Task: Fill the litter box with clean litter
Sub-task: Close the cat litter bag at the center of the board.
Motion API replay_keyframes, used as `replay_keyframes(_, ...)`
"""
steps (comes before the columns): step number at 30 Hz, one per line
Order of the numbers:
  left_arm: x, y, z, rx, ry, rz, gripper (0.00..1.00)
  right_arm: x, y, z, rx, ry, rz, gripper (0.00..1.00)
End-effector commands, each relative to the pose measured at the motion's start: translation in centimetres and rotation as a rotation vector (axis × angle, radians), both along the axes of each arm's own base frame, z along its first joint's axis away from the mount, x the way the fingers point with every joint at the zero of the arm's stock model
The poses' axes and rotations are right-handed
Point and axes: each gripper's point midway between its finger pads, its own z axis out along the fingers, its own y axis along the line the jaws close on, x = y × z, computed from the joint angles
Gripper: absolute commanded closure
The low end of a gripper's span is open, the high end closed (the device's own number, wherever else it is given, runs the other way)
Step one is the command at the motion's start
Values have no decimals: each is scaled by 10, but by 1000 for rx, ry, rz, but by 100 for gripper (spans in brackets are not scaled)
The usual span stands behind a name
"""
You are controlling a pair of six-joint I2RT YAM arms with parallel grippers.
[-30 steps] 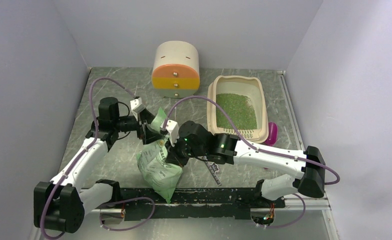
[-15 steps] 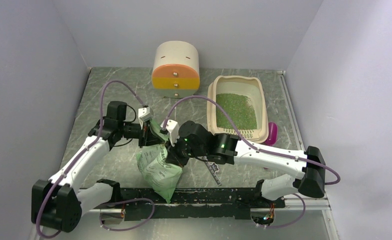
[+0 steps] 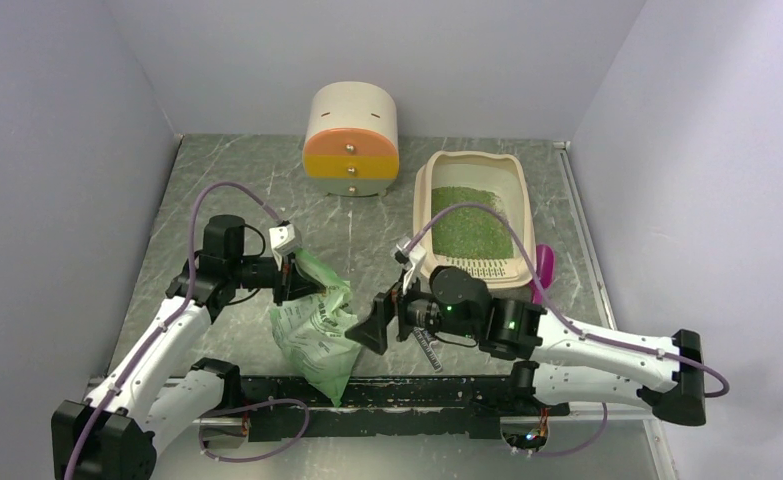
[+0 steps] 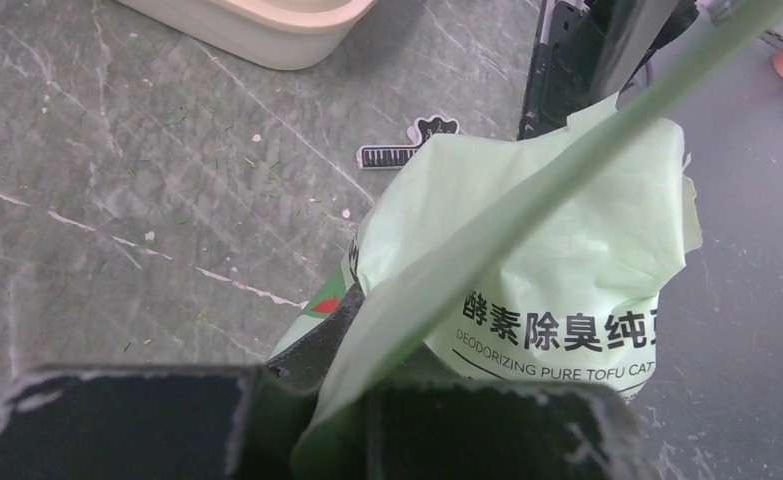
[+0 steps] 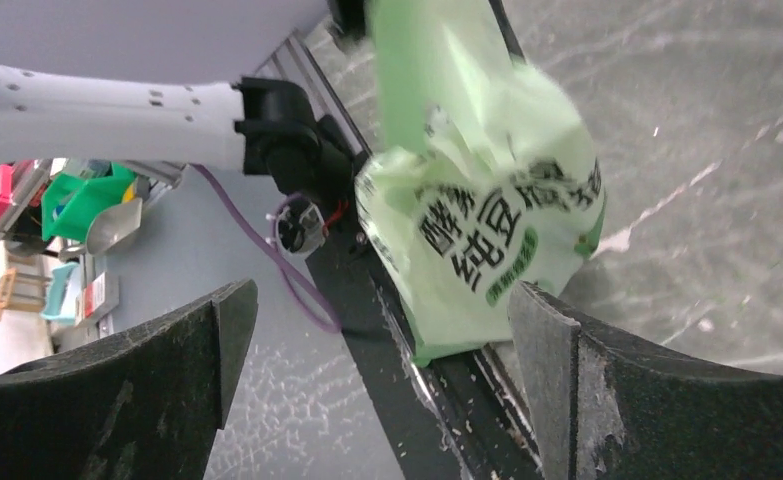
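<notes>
**LEFT GRIPPER CLAMPED ON BAG TOP; RIGHT GRIPPER OPEN BESIDE BAG**

**Left fingers.** In the left wrist view, the two fingers (image 4: 117, 425) lie along the bottom edge of the frame, closed on a fold of the green bag (image 4: 567, 250). The pinched fold runs diagonally from between them to the upper right corner. The printed face of the bag hangs at right of centre.

**Right fingers.** In the right wrist view, the fingers (image 5: 117, 400) stand wide apart at the lower left and lower right corners. Nothing lies between them. The bag is at upper centre, beyond the fingertips, with no contact visible.

**Grippers, top view.** The left gripper (image 3: 302, 280) holds the upper left of the bag, left of centre. The right gripper (image 3: 365, 332) sits just right of the bag and points left at it. The bag's base rests at lower centre, next to the black rail (image 3: 417, 392).

**Task items.** The litter box (image 3: 472, 158) sits on the table (image 3: 227, 190), upper right of centre, with its slotted ledge toward the bottom of the frame. The clean litter (image 3: 472, 220) covers its floor.

**Surroundings.**
- A magenta scoop (image 3: 544, 262) lies just beside the box's lower right corner.
- The round drawer unit (image 3: 352, 140) stands at upper centre, left of the box and apart from it.
- A small black strip (image 3: 429, 350) lies on the table below the right wrist.
</notes>
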Motion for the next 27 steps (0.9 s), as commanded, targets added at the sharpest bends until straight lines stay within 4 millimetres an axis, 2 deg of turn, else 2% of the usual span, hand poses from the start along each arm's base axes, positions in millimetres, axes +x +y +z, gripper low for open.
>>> replay_keyframes(1, -4, -4, 17, -36, -38, -16, 95, -11, 9, -22, 57, 96, 4, 0)
replay_keyframes(6, -3, -3, 17, -31, -44, -4, 95, -5, 35, -41, 112, 32, -14, 0)
replay_keyframes(9, -3, -3, 17, -28, -43, -6, 95, 11, 47, -61, 117, -2, -82, 0)
replay_keyframes(13, -3, -2, 17, -27, -46, 2, 95, 21, 63, -84, 89, -14, -109, 2)
replay_keyframes(14, -2, -2, 17, -26, -45, 4, 95, 22, 64, -88, 83, -3, -119, 10)
replay_keyframes(15, -2, -2, 17, -24, -45, 7, 95, 23, 64, -94, 70, 7, -128, 24)
replay_keyframes(17, -1, -2, 17, -23, -44, 11, 95, 21, 65, -97, 66, -8, -109, 57)
replay_keyframes(18, -1, -1, 17, -22, -45, 13, 95, 21, 65, -96, 65, -22, -97, 79)
replay_keyframes(19, 0, -1, 17, -20, -46, 17, 95, 22, 64, -94, 60, -40, -95, 95)
replay_keyframes(20, 0, -1, 17, -18, -45, 20, 95, 23, 63, -92, 53, -54, -100, 100)
replay_keyframes(24, 4, 0, 21, -18, -64, 34, 95, 27, 62, -73, -2, -156, -71, 100)
replay_keyframes(27, 8, -5, 37, -77, -99, 42, 95, 36, 60, -50, -39, -269, -65, 100)
